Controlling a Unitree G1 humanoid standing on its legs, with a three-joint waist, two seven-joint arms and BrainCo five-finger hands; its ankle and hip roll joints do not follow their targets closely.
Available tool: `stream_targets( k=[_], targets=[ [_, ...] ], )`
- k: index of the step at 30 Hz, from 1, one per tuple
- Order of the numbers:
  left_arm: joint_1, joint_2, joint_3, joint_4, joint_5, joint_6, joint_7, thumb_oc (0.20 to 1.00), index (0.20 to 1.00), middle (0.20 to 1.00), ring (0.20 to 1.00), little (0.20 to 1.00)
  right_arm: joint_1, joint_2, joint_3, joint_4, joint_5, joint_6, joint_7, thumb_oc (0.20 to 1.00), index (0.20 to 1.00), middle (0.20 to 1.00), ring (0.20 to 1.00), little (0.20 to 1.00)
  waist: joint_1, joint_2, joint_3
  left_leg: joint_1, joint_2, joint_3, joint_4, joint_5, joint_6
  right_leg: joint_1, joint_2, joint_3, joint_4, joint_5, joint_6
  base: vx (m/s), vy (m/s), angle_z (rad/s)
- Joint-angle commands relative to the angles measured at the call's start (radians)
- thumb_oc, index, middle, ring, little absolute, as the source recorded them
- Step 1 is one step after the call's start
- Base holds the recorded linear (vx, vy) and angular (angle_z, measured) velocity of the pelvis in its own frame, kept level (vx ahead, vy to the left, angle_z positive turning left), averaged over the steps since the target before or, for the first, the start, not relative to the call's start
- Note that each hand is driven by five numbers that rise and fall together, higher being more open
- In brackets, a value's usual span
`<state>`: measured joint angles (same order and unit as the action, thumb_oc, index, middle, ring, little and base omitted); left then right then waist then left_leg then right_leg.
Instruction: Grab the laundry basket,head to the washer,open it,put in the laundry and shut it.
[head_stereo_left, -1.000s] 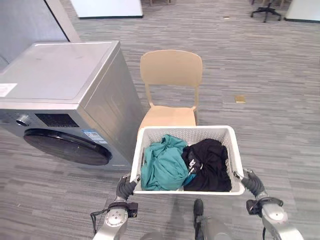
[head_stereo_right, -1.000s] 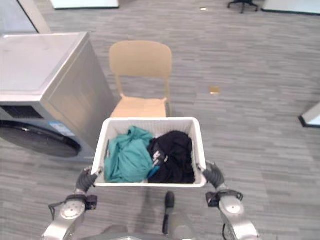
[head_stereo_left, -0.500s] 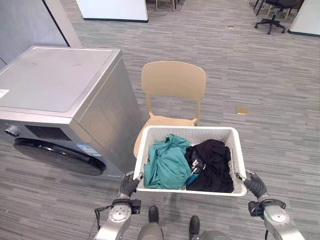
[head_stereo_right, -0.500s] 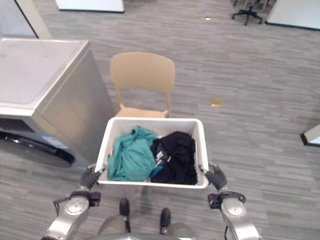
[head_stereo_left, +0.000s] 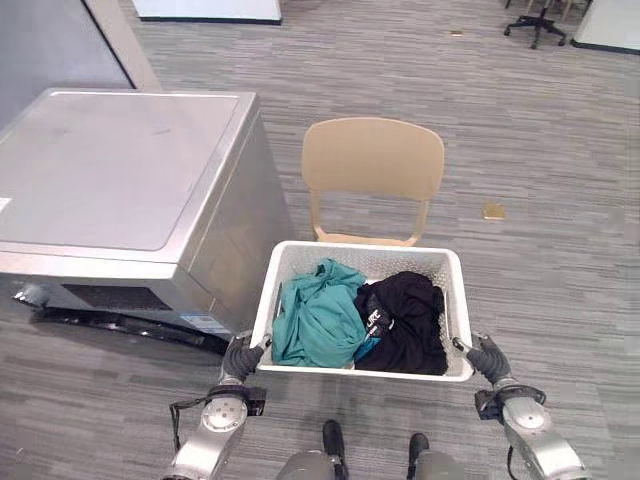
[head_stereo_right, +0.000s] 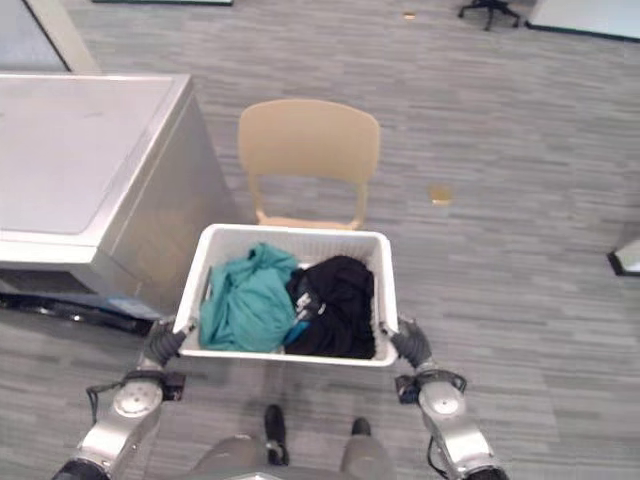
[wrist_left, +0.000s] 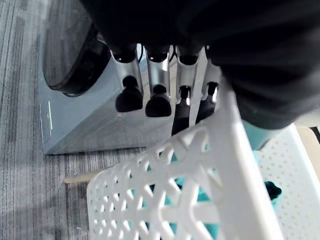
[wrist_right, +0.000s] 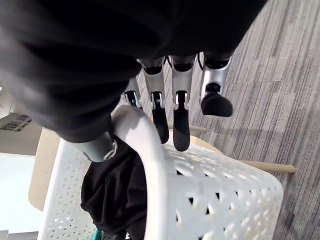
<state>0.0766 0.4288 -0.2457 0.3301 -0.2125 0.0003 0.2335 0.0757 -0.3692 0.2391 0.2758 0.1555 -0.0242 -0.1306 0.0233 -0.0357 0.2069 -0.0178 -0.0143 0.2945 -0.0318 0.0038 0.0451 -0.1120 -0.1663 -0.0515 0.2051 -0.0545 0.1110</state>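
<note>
I carry a white perforated laundry basket (head_stereo_left: 350, 369) in front of me, above the floor. My left hand (head_stereo_left: 240, 358) is shut on its left rim and my right hand (head_stereo_left: 487, 360) is shut on its right rim. In the left wrist view the fingers (wrist_left: 155, 85) reach under the basket's edge (wrist_left: 200, 190). The right wrist view has the thumb (wrist_right: 100, 145) pressed against the rim (wrist_right: 145, 150). A teal cloth (head_stereo_left: 315, 320) and a black cloth (head_stereo_left: 405, 320) lie inside. The silver washer (head_stereo_left: 120, 180) stands at my left, its dark round door (head_stereo_left: 120, 325) closed.
A beige chair (head_stereo_left: 372, 165) stands just behind the basket, beside the washer's right wall. A small yellowish piece (head_stereo_left: 493, 211) lies on the grey carpet to the right. A black office chair (head_stereo_left: 535, 20) stands far back on the right.
The camera has moved nearer the washer and looks more steeply down, so less of the washer's front shows. The basket stays in both hands and now covers the chair's seat.
</note>
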Motion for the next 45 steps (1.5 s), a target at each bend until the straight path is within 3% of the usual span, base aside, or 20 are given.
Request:
stream_targets(
  k=[1,2,3,5,8,12,14,17,24,25,26,27,28,37,38,45],
  targets=[
    [-0.104,-0.034,-0.007,-0.067,0.013,-0.106,0.015,0.2,0.2,0.2,0.2,0.2,-0.083,0.016,0.039,-0.076,0.031,-0.101,0.028,0.2,0.2,0.2,0.2,0.2,-0.01,-0.003,-0.01,-0.047,0.069,-0.094,0.138,-0.042,-0.065,-0.013,0.0,-0.027,-0.051,0.092,0.056,0.01,0.009,-0.24],
    [-0.143,-0.04,-0.017,-0.03,0.0,-0.109,0.044,0.2,0.2,0.2,0.2,0.2,-0.106,0.021,0.063,-0.068,0.043,-0.102,0.016,0.2,0.2,0.2,0.2,0.2,-0.018,-0.013,0.015,-0.057,0.059,-0.107,0.142,-0.042,-0.065,-0.053,0.014,-0.014,-0.071,0.106,0.047,0.0,-0.001,0.05],
    [-0.166,-0.054,-0.024,-0.008,-0.002,-0.117,0.059,0.2,0.2,0.2,0.2,0.2,-0.127,0.019,0.076,-0.062,0.043,-0.105,0.009,0.2,0.2,0.2,0.2,0.2,-0.025,-0.007,0.029,-0.075,0.062,-0.116,0.155,-0.045,-0.065,-0.071,0.003,-0.01,-0.063,0.104,0.048,-0.03,0.021,0.06],
    [-0.216,-0.08,-0.052,0.039,-0.001,-0.129,0.084,0.2,0.2,0.2,0.2,0.2,-0.16,0.014,0.1,-0.032,0.035,-0.108,-0.009,0.2,0.2,0.2,0.2,0.2,-0.031,-0.004,0.039,-0.099,0.047,-0.125,0.144,-0.032,-0.065,-0.08,0.029,0.027,-0.07,0.102,0.031,-0.04,0.026,0.13],
    [-0.363,-0.122,-0.104,0.167,-0.014,-0.136,0.151,0.2,0.2,0.2,0.2,0.2,-0.303,0.025,0.173,0.046,0.034,-0.105,-0.061,0.2,0.2,0.2,0.2,0.2,-0.024,0.012,0.059,-0.225,0.042,-0.145,0.13,0.015,-0.073,-0.186,0.034,-0.021,-0.095,0.138,0.02,-0.2,-0.06,0.33],
    [-0.542,-0.141,-0.145,0.328,-0.018,-0.133,0.227,0.2,0.2,0.2,0.2,0.2,-0.463,0.049,0.224,0.152,0.072,-0.109,-0.111,0.2,0.2,0.2,0.2,0.2,-0.026,0.014,0.072,-0.334,0.051,-0.161,0.152,0.037,-0.078,-0.286,0.039,-0.031,-0.074,0.148,0.012,-0.14,-0.038,-0.03],
    [-0.544,-0.141,-0.145,0.329,-0.018,-0.134,0.227,0.2,0.2,0.2,0.2,0.2,-0.465,0.049,0.223,0.153,0.072,-0.109,-0.111,0.2,0.2,0.2,0.2,0.2,-0.026,0.014,0.072,-0.335,0.051,-0.161,0.152,0.037,-0.078,-0.287,0.039,-0.032,-0.074,0.148,0.012,-0.03,-0.009,-0.01],
    [-0.697,-0.139,-0.181,0.454,-0.008,-0.135,0.288,0.2,0.2,0.2,0.2,0.2,-0.627,0.071,0.278,0.252,0.07,-0.111,-0.163,0.2,0.2,0.2,0.2,0.2,-0.024,0.015,0.091,-0.401,0.06,-0.172,0.148,0.065,-0.09,-0.348,0.031,-0.042,-0.074,0.164,0.014,-0.09,-0.019,-0.03],
    [-0.798,-0.119,-0.19,0.487,-0.008,-0.14,0.337,0.2,0.2,0.2,0.2,0.2,-0.76,0.1,0.313,0.33,0.076,-0.115,-0.19,0.2,0.2,0.2,0.2,0.2,-0.018,0.009,0.112,-0.421,0.06,-0.173,0.135,0.076,-0.098,-0.354,0.02,-0.042,-0.099,0.185,0.019,-0.01,-0.002,-0.01],
    [-0.802,-0.116,-0.182,0.474,-0.006,-0.14,0.352,0.62,0.62,0.62,0.62,0.62,-0.773,0.109,0.316,0.337,0.08,-0.119,-0.19,0.2,0.2,0.2,0.2,0.2,-0.013,0.005,0.115,-0.418,0.06,-0.172,0.135,0.074,-0.099,-0.346,0.018,-0.043,-0.108,0.19,0.02,0.0,0.0,0.0],
    [-0.802,-0.116,-0.182,0.474,-0.006,-0.14,0.352,0.853,0.853,0.853,0.853,0.853,-0.773,0.109,0.316,0.337,0.08,-0.119,-0.19,0.2,0.2,0.2,0.2,0.2,-0.013,0.005,0.115,-0.418,0.06,-0.172,0.135,0.074,-0.099,-0.346,0.018,-0.043,-0.109,0.19,0.02,0.0,0.0,0.0],
    [-0.802,-0.118,-0.177,0.479,-0.012,-0.142,0.356,1.0,1.0,1.0,1.0,1.0,-0.776,0.116,0.318,0.341,0.083,-0.121,-0.19,0.454,0.454,0.454,0.454,0.454,-0.012,0.002,0.116,-0.417,0.059,-0.173,0.136,0.072,-0.098,-0.342,0.018,-0.043,-0.113,0.192,0.02,0.0,0.0,0.0],
    [-0.808,-0.119,-0.168,0.487,-0.012,-0.144,0.365,1.0,1.0,1.0,1.0,1.0,-0.79,0.121,0.335,0.351,0.077,-0.116,-0.18,1.0,1.0,1.0,1.0,1.0,-0.01,-0.002,0.119,-0.413,0.059,-0.174,0.138,0.067,-0.099,-0.333,0.016,-0.043,-0.117,0.193,0.022,0.04,0.007,-0.01],
    [-0.745,-0.117,-0.118,0.428,-0.027,-0.158,0.379,1.0,1.0,1.0,1.0,1.0,-0.743,0.113,0.346,0.323,0.06,-0.11,-0.152,1.0,1.0,1.0,1.0,1.0,-0.006,-0.009,0.121,-0.384,0.052,-0.17,0.154,0.045,-0.096,-0.291,0.012,-0.041,-0.122,0.188,0.017,0.01,0.002,0.0],
    [-0.707,-0.112,-0.087,0.359,-0.071,-0.191,0.367,1.0,1.0,1.0,1.0,1.0,-0.71,0.086,0.341,0.292,0.042,-0.101,-0.133,1.0,1.0,1.0,1.0,1.0,-0.005,-0.008,0.117,-0.375,0.048,-0.171,0.153,0.042,-0.095,-0.279,0.01,-0.043,-0.121,0.183,0.016,0.04,0.018,0.06],
    [-0.492,-0.081,0.028,0.15,-0.084,-0.192,0.284,1.0,1.0,1.0,1.0,1.0,-0.501,-0.041,0.182,0.224,0.002,-0.086,-0.087,1.0,1.0,1.0,1.0,1.0,-0.001,-0.004,0.106,-0.317,0.033,-0.173,0.132,0.038,-0.093,-0.219,0.003,-0.044,-0.124,0.17,0.017,0.04,0.011,0.09]
  ],
)
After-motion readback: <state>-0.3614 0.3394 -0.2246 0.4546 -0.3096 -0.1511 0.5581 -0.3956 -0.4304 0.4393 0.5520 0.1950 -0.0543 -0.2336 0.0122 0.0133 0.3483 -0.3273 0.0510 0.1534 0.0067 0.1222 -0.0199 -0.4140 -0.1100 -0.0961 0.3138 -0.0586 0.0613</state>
